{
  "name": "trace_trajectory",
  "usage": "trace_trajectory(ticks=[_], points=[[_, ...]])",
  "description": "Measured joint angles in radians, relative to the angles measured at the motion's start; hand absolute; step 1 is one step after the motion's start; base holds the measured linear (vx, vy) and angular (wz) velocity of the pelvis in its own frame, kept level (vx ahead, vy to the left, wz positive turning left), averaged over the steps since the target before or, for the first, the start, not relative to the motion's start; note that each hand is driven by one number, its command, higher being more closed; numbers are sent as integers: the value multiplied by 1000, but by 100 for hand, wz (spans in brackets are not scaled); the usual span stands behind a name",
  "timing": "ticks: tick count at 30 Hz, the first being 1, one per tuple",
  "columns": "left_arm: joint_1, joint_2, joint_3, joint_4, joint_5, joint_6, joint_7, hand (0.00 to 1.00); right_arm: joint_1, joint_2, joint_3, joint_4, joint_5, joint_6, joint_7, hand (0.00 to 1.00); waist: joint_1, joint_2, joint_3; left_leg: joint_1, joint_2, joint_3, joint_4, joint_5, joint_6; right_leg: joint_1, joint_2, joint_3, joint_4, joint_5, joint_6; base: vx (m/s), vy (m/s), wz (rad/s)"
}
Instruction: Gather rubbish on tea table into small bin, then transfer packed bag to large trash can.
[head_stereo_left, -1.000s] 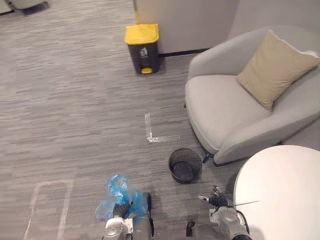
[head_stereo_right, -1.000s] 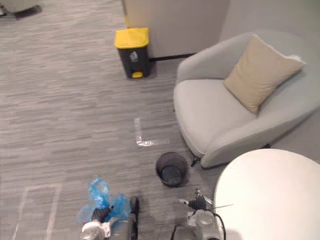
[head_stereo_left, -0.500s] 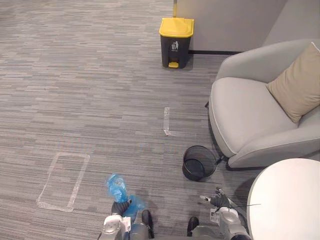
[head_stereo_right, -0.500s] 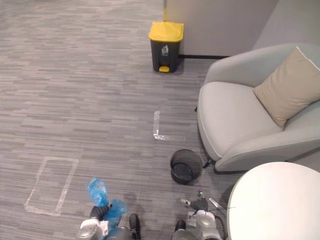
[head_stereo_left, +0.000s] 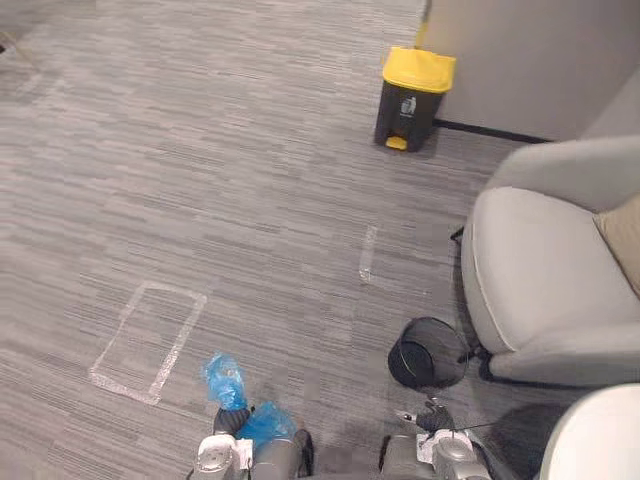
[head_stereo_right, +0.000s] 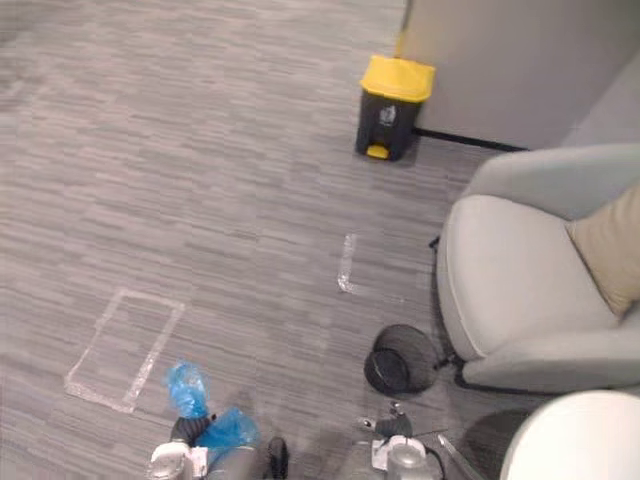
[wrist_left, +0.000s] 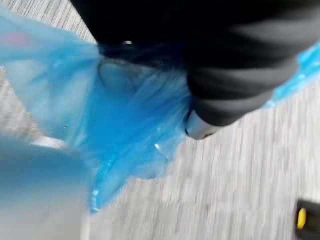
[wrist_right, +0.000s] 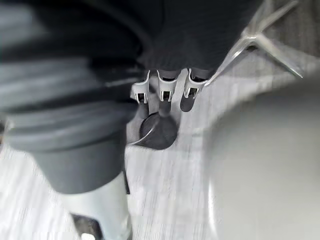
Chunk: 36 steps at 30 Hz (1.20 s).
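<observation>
my left hand is clamped round the gathered neck of the crinkled, see-through blue plastic bag, low at my left side just above the striped grey carpet. the bag's long axis runs on a slant. one puffed lobe points up and away from me toward the pale tape rectangle on the floor, and the other bulges beside my wrist. in the wrist view its thin film fans out in wrinkled folds.

the boxy dark plastic trash can with a yellow lid stands far ahead against the beige wall, lid down. an l-shaped strip of pale tape lies on the carpet between us.

off to my right, the small round black mesh bin sits at the foot of the rounded grey upholstered armchair (a tan cushion leans in it). the smooth white round table curves in beside my right hand. that hand is open.
</observation>
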Motion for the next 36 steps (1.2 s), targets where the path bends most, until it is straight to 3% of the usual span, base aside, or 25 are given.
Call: trace_trajectory(ticks=[1, 3, 4, 5, 6, 7, 8, 10, 11, 12, 13, 15, 17, 19, 20, 21, 22, 25, 28, 29, 30, 31, 33, 34, 36], points=[[-1, 1, 0, 0, 0, 0, 0, 100, -1, -1, 0, 1, 0, 0, 0, 0, -1, -2, 2, 18, 2, -1, -11, 0, -7, -6, 15, -20, -35, 8, -13, 363, -32, 12], [-5, 13, 0, 1, 0, -1, 0, 100, 2, -2, -3, 1, -1, 0, -1, 0, -5, -9, 1, 98, 5, -6, -73, -13, -42, -35, 77, -100, -196, 74, -85, 467, -54, 10], [-8, 13, 0, 2, 0, -1, 0, 100, 6, -2, -9, 1, -2, 0, -1, 0, -8, -10, 1, 113, 4, -12, -83, -17, -50, -41, 87, -112, -225, 97, -100, 466, -63, 33], [-13, 11, -1, 2, 1, -1, -1, 100, 16, 1, -38, -4, 2, -1, 0, 0, -19, -12, -4, 159, 4, -36, -112, -26, -67, -40, 103, -135, -267, 162, -144, 447, -77, 58], [-18, 6, 0, 7, 1, -1, -2, 100, 20, -4, -59, -7, 1, -1, 0, 0, -31, 2, -9, 181, 16, -63, -121, -34, -81, -19, 110, -150, -272, 187, -182, 710, -120, 82], [-33, -13, 1, 11, 2, -2, -6, 100, 21, -1, -90, -9, 1, 1, -2, 0, -36, 24, -11, 163, 38, -64, -56, -13, -123, 27, 116, -199, -288, 159, -188, 711, -134, 66], [-36, -22, 6, 10, 3, -2, -7, 100, 21, -1, -90, -11, 1, 1, -2, 0, -36, 25, -11, 149, 42, -53, -5, -5, -137, 47, 119, -203, -300, 151, -187, 677, -133, 40], [-26, -57, 43, -9, 3, -2, -8, 100, 25, 1, -71, -18, 1, 1, -1, 0, -34, 38, -8, 54, 83, 11, 321, 48, -203, 160, 150, -205, -371, 147, -188, 498, -84, 1], [-11, -74, 62, -26, 3, -2, -8, 100, 32, 13, -46, -35, 3, 2, -1, 0, -20, 43, -7, -32, 151, 68, 553, 43, -184, 243, 178, -178, -414, 136, -196, 437, -31, -28], [-10, -77, 69, -34, 3, -2, -9, 100, 35, 25, -43, -52, 3, 1, -1, 0, -9, 39, -5, -60, 180, 101, 621, 30, -166, 274, 184, -165, -425, 128, -199, 573, -14, -64], [-10, -84, 76, -51, 3, -1, -10, 100, 29, 39, -42, -73, 3, 0, -1, 0, 13, 25, 1, -131, 225, 148, 681, 7, -125, 331, 185, -128, -443, 121, -200, 514, 29, -67], [-8, -84, 76, -63, 3, -2, -12, 100, 26, 48, -39, -94, 3, 0, -1, 0, 29, 17, 5, -192, 246, 164, 641, -6, -105, 364, 175, -97, -457, 120, -199, 390, 65, -64], [-19, -90, 78, -63, 3, -1, -14, 100, 10, 59, -53, -93, 3, 1, -3, 0, 41, 2, 14, -248, 245, 171, 460, -9, -120, 398, 137, -58, -471, 104, -171, 326, 179, -71], [-23, -105, 76, -62, 4, -2, -16, 100, 9, 50, -71, -93, 4, 1, -8, 0, 44, 12, 10, -265, 219, 124, 173, 75, -139, 426, 106, -22, -474, 57, -98, 363, 290, -59], [-21, -117, 75, -54, 3, -2, -17, 100, 18, 35, -73, -86, 3, 2, -12, 0, 50, 36, 2, -249, 217, 74, 48, 239, -173, 433, 107, 4, -475, 19, -44, 356, 353, -47], [-38, -101, 76, -25, 3, 0, -16, 100, 12, 44, -72, -52, 3, 6, -15, 0, 46, -6, 3, -228, 177, 103, 42, 215, -160, 442, 63, 35, -485, 12, -33, 352, 345, -40], [-45, -93, 76, -24, 3, -1, -13, 100, 11, 53, -72, -45, 3, 8, -16, 0, 45, -19, 1, -224, 160, 111, 44, 198, -152, 434, 51, 46, -483, 24, -42, 348, 300, -22], [-46, -82, 75, -18, 3, 0, -14, 100, 18, 63, -73, -43, 2, 13, -15, 0, 55, -25, -2, -184, 147, 177, 120, 100, -108, 408, 0, 109, -357, 35, -30, 373, 306, -53], [-21, -74, 55, -17, 0, 2, -7, 100, 10, 67, -65, -44, -1, 12, -14, 0, 51, -18, 1, -63, 139, 252, 83, 47, -84, 238, -45, 168, 54, 92, 51, 319, 175, -57], [-23, -64, 43, -17, 0, 6, -5, 100, 11, 70, -61, -44, -1, 13, -14, 0, 44, -17, 2, -26, 135, 254, 67, 32, -79, 156, -45, 156, 212, 76, 38, 366, 55, -17], [-22, -58, 43, -7, -1, 16, 0, 100, 17, 71, -55, -43, 0, 14, -14, 0, 36, -9, 8, 45, 133, 266, 18, 16, -79, 64, -38, 94, 307, 37, -9, 309, 33, -14], [-22, -58, 44, -4, -1, 17, 0, 100, 16, 70, -55, -45, 0, 14, -14, 0, 36, -10, 8, 54, 133, 269, 11, 16, -80, 56, -38, 87, 307, 31, -12, 336, -2, -20], [-22, -53, 45, 27, -1, 20, 1, 100, -4, 50, -32, -39, -2, 13, -16, 0, 26, -11, 9, 148, 135, 297, -69, 20, -90, -20, -29, -71, 160, -3, -60, 328, -53, -18], [-22, -52, 45, 30, -1, 20, 1, 100, -8, 46, -27, -34, -2, 13, -16, 0, 22, -10, 9, 164, 137, 302, -84, 20, -92, -34, -17, -98, 97, 1, -69, 370, -98, -8], [-23, -34, 45, 35, -1, 20, 0, 100, -18, 40, -25, -25, -2, 14, -16, 0, 6, -17, 9, 208, 131, 300, -129, 18, -125, -54, 36, -135, -188, 110, -86, 364, -108, 11]])
